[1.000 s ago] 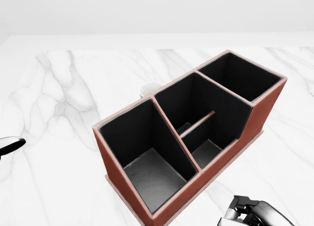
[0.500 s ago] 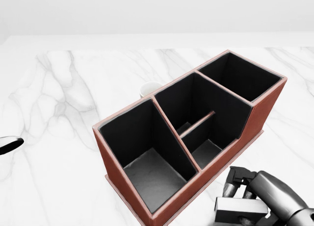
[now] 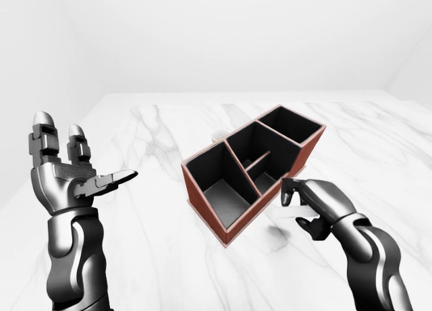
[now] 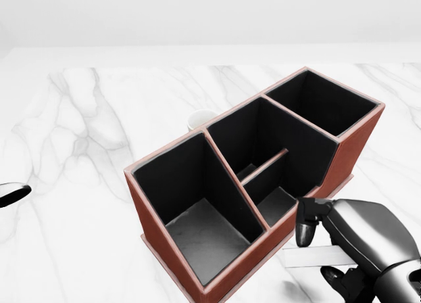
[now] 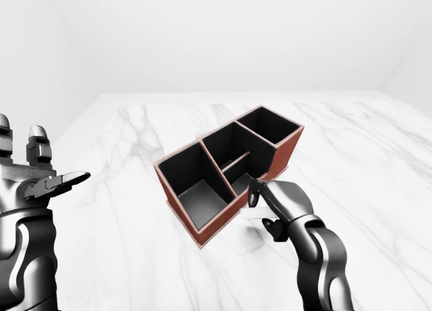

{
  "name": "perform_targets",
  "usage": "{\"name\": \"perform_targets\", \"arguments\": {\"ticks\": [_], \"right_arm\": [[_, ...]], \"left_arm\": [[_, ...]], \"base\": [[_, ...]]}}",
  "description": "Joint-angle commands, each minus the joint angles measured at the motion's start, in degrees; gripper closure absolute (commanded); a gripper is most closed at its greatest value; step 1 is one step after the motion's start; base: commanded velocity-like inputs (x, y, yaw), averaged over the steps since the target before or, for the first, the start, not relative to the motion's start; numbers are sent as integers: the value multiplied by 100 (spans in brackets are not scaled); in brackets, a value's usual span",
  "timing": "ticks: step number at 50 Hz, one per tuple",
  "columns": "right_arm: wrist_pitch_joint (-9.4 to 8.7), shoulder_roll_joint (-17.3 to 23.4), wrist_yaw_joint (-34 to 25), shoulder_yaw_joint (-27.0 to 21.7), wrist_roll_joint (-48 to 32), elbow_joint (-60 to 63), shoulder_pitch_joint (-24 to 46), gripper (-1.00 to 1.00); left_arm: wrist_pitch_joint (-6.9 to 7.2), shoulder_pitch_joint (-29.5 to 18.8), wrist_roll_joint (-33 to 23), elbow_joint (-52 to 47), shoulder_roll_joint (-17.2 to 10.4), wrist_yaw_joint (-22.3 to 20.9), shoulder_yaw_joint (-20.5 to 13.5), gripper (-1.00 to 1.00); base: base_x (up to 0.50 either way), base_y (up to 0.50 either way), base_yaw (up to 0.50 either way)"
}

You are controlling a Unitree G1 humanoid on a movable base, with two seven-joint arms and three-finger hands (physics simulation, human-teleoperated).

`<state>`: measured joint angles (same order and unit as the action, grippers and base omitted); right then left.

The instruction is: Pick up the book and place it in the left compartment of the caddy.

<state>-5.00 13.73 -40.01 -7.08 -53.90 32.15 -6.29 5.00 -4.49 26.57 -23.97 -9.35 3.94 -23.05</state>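
The red-brown caddy with a black lining stands slantwise on the marble table. Its left compartment is the nearest and widest one in the head view, and it holds nothing. My right hand is shut on the book, a thin white slab held flat just above the table, beside the caddy's lower right wall. Most of the book is hidden under the hand. My left hand is raised at the left of the left-eye view, open and holding nothing, well apart from the caddy.
A white cup peeks out behind the caddy's upper left wall. The white marble tabletop spreads to the left and above the caddy. The middle compartment has a low divider.
My right hand has risen from the bottom right corner with the book and now sits closer to the caddy's side. The book has turned flatter under the hand. The left hand has stayed put.
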Motion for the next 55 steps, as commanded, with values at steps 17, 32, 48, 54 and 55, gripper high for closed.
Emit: {"name": "perform_targets", "arguments": {"ticks": [17, 32, 48, 54, 55], "right_arm": [[0, 162, 1, 558, -2075, 1010, 581, 100], [0, 1094, 1, 1934, -2148, 1379, 941, 100], [0, 1639, 1, 1986, -1744, 1600, 1327, 100], [0, 1732, 1, 1716, -1454, 1740, 1470, 100], [0, 1734, 1, 1614, -1325, 1743, 1522, 100]], "left_arm": [[0, 98, -315, 135, 140, 30, 302, -100], [0, 80, -323, 154, 139, 31, 314, -100], [0, 88, -325, 188, 145, 10, 321, -100], [0, 116, -353, 147, 167, 14, 360, -100], [0, 129, -359, 138, 175, 6, 361, -100]], "base": [[0, 0, 0], [0, 0, 0], [0, 0, 0], [0, 0, 0], [0, 0, 0]]}}
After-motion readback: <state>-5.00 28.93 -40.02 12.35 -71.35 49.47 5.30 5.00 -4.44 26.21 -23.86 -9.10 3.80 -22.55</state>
